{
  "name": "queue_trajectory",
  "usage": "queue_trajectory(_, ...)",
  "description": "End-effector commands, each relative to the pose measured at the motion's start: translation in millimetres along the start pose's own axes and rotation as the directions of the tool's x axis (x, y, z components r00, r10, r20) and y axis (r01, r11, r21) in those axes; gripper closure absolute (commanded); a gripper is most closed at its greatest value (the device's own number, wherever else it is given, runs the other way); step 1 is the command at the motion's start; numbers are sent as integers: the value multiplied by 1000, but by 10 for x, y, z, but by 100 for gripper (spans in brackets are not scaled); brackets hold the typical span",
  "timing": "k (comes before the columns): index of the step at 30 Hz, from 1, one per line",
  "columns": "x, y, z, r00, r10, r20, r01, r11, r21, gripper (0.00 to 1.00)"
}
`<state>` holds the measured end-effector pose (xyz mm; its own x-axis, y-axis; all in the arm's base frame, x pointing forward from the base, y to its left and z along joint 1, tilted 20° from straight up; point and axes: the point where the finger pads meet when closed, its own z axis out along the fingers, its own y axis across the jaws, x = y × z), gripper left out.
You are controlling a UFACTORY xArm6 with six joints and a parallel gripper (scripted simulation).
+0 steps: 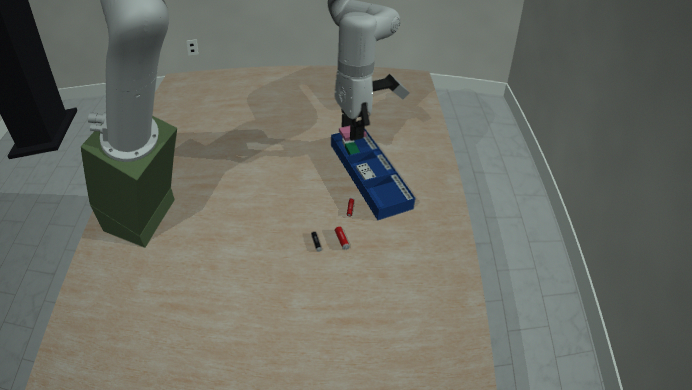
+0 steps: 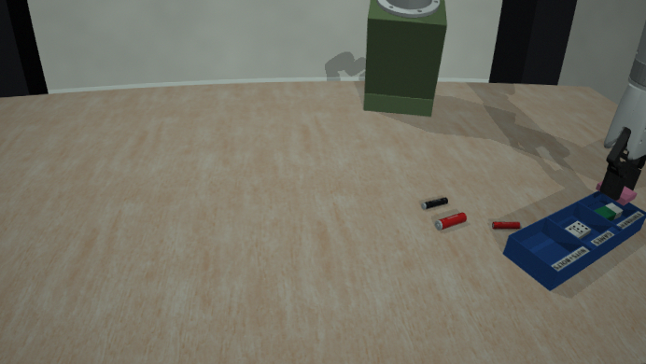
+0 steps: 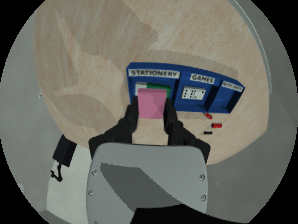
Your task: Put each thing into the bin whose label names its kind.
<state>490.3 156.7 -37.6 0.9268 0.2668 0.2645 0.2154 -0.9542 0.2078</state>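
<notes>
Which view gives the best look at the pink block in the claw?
The wrist view: the pink block fills the gap between the claw's fingers, over the blue bin. In the top view only a pink sliver shows behind the fingers; the exterior view shows one corner.
</notes>
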Motion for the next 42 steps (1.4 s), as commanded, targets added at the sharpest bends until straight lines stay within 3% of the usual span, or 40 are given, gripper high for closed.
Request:
queue_trajectory(1,5,6,-12,1000,0,-3,0,1000,1,100)
queue_trajectory(15,5,6,228,1000,0,-3,0,1000,1,100)
queue_trajectory(30,-2,17,233,1000,0,-3,0,1000,1,100)
queue_trajectory(31,-2,17,232,1000,0,-3,0,1000,1,53)
queue_trajectory(42,-1,17,232,1000,0,-3,0,1000,1,53)
